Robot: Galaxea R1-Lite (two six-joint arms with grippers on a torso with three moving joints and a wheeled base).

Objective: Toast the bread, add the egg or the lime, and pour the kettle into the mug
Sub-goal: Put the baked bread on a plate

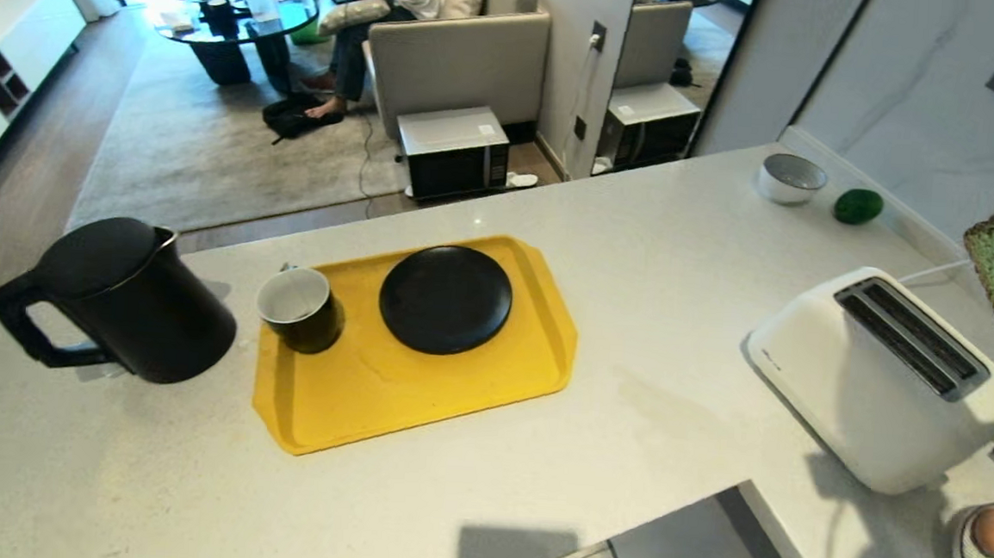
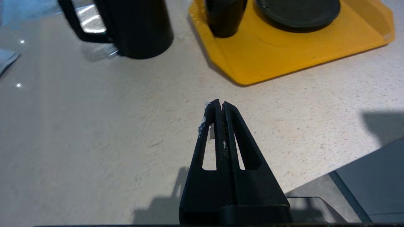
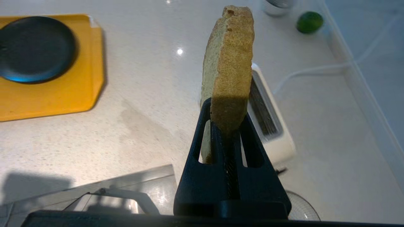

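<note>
pale counter (image 1: 679, 264), bread (image 3: 228, 66) in right gripper (image 3: 225, 110) above toaster (image 3: 268, 126)

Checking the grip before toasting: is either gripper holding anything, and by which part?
The right gripper pinches the bread by one edge, above the toaster. The left gripper is shut and empty.

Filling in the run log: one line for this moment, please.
stage: bread to toaster | right pincer: shut on bread, above toaster | left pincer: shut, empty | plate: empty
</note>
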